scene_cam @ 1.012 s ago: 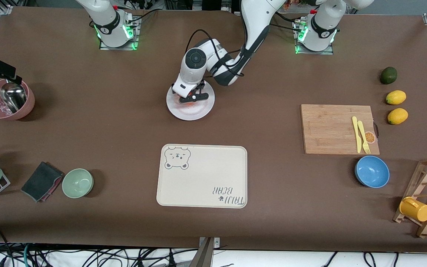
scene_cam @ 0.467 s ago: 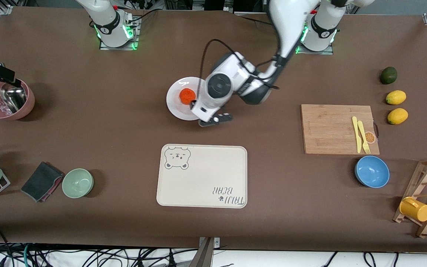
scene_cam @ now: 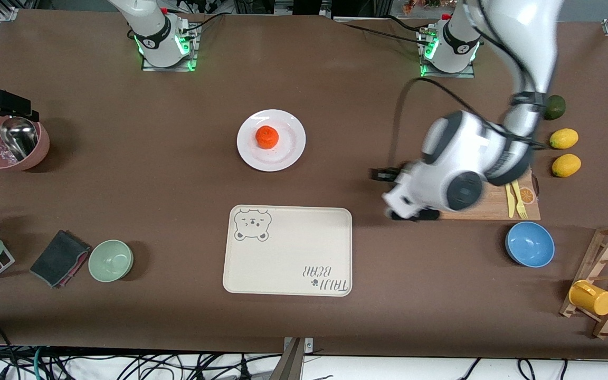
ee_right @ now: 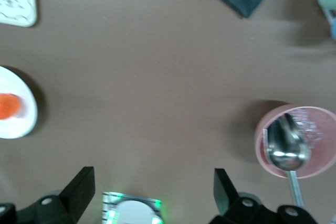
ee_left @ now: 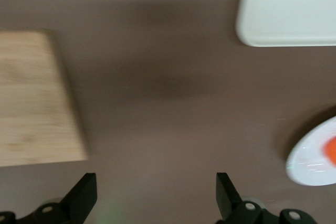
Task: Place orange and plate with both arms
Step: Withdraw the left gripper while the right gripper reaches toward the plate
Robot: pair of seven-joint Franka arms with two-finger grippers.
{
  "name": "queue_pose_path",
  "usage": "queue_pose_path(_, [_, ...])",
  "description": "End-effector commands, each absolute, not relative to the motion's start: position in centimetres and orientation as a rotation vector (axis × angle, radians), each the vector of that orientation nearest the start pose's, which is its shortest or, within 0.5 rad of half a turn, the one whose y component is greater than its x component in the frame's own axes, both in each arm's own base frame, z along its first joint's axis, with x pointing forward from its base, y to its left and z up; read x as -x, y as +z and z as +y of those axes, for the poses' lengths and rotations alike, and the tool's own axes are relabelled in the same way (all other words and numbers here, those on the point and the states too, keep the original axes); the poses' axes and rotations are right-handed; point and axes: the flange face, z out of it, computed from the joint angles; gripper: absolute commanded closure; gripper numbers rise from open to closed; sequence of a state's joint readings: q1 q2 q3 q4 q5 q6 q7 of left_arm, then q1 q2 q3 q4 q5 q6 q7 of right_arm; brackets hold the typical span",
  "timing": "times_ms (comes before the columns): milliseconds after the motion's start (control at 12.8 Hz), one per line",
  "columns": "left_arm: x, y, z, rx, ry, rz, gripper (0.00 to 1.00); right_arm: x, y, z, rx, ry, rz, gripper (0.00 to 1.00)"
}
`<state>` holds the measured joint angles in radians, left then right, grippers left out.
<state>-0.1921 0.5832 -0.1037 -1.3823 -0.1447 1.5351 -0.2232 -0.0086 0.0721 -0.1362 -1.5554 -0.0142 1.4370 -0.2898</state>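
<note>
The orange lies on the white plate in the middle of the table, farther from the front camera than the cream tray. Both also show in the left wrist view, plate and orange, and in the right wrist view, plate and orange. My left gripper is open and empty over the table at the cutting board's edge, well away from the plate; its own view shows it open. My right gripper is open and empty over the pink bowl's rim.
Cream bear tray lies nearer the front camera. Cutting board holds a yellow knife and fork. Blue bowl, two lemons, dark green fruit, pink bowl with metal spoon, green bowl, dark cloth, rack with yellow cup.
My left gripper let go of the orange on the plate, rose and swung toward the left arm's end, to the cutting board's edge. The right gripper barely shifted.
</note>
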Motion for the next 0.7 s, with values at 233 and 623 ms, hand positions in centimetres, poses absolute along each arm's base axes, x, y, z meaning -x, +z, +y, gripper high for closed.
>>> queue_pose_path(233, [-65.7,38.2,-9.1,3.09,0.628,0.042,0.0,-55.7,58.5,-5.5,3.039,0.3,-0.316,0.0])
queue_pose_path(623, [-67.0,40.6,-1.7,3.121,0.524,-0.04,0.0,-56.5,56.9,-0.2,2.994,0.323,-0.258,0.0])
